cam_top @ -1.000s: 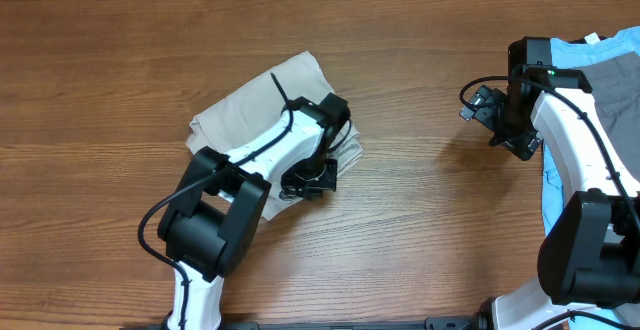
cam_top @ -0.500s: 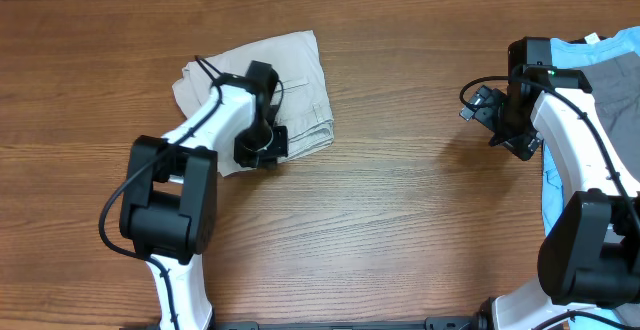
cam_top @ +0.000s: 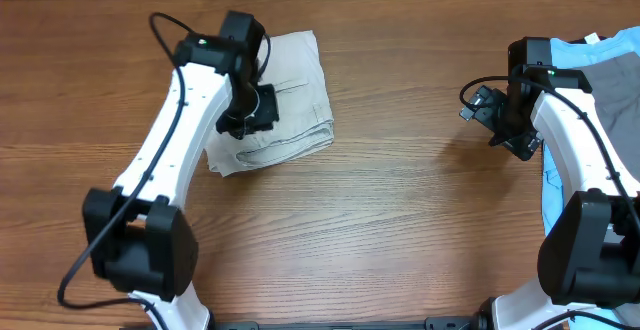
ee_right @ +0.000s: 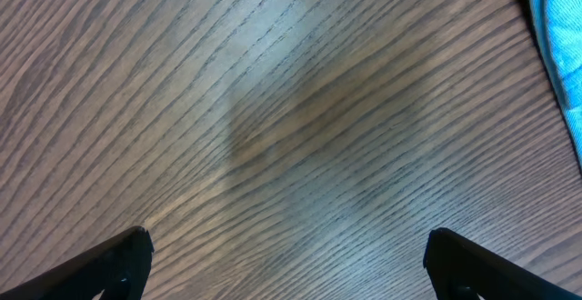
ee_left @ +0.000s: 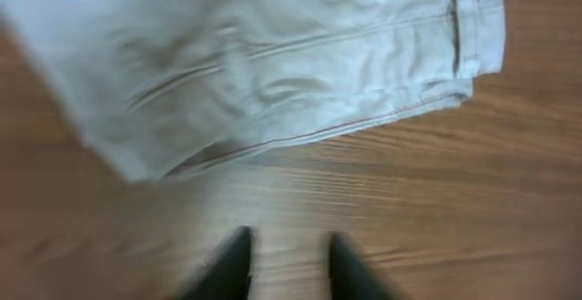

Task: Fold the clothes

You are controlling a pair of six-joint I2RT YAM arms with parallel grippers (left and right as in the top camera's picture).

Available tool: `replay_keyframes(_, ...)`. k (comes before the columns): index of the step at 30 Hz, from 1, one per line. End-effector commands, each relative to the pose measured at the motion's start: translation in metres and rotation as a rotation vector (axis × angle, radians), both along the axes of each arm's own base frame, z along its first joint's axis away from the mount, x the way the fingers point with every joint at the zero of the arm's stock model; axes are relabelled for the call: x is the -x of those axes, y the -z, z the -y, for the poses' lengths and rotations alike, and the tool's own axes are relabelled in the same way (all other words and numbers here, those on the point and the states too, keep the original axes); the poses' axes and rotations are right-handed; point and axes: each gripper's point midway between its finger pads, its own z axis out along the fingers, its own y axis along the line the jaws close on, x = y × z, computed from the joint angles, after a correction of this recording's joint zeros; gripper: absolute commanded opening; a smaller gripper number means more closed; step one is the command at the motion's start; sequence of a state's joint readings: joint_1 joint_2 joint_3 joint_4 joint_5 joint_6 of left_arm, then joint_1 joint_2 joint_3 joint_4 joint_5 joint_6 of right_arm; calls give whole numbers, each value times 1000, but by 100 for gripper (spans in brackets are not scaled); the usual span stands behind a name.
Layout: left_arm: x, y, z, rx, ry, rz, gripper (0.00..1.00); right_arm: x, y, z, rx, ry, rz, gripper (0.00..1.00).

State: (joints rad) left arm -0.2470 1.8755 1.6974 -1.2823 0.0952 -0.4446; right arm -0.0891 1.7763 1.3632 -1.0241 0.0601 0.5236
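The clothes, a pair of beige shorts [cam_top: 300, 80], lie folded into a compact bundle at the back left of the table. My left gripper [cam_top: 252, 112] hovers over the bundle's left half. In the left wrist view its dark fingertips [ee_left: 235, 262] stand slightly apart with bare wood between them, and the shorts [ee_left: 273, 64] lie just beyond, blurred by motion. The left gripper [ee_left: 289, 264] holds nothing. My right gripper [cam_top: 482, 110] hangs wide open over bare wood at the right, far from the shorts. In the right wrist view the right gripper [ee_right: 286, 255] is empty.
A light blue T-shirt [cam_top: 556, 185] and a grey garment [cam_top: 612, 80] lie at the table's right edge under the right arm. The blue cloth [ee_right: 559, 45] shows at the right wrist view's edge. Wood tabletop [cam_top: 400, 220] lies between the arms.
The left arm swung from the bundle's right side to its left, dragging the shorts leftward. Its jaws have since parted and let go. The right arm has not moved.
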Motion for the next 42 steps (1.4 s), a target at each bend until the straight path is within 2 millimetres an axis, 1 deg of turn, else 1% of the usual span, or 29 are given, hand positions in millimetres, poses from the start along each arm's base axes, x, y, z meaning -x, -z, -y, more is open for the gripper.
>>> replay_keyframes(1,-2,0,-20,-101,-136,8,82,-4,-8,1,11,4,25,100)
replay_keyframes(2,-1,4,-20,-106,-136,-2,100,-4,-8,1,11,4,25,100)
replay_keyframes(7,2,20,-35,-157,-203,-22,100,-4,-8,1,11,3,25,100)
replay_keyframes(12,1,36,-51,-145,-301,-37,100,-4,-8,1,11,3,25,100)
replay_keyframes(19,5,64,-69,-117,-358,-61,99,-4,-8,1,11,4,25,100)
replay_keyframes(26,8,97,-70,-110,-362,-44,97,-4,-8,1,11,4,25,100)
replay_keyframes(30,12,114,-71,-109,-363,-33,97,-4,-8,1,11,4,25,100)
replay_keyframes(35,15,129,-72,-105,-365,-20,96,-4,-8,1,11,4,25,100)
replay_keyframes(39,21,139,-72,-106,-365,-21,90,-4,-8,1,11,4,25,100)
replay_keyframes(42,24,147,-73,-107,-366,-14,78,-4,-8,1,11,4,25,100)
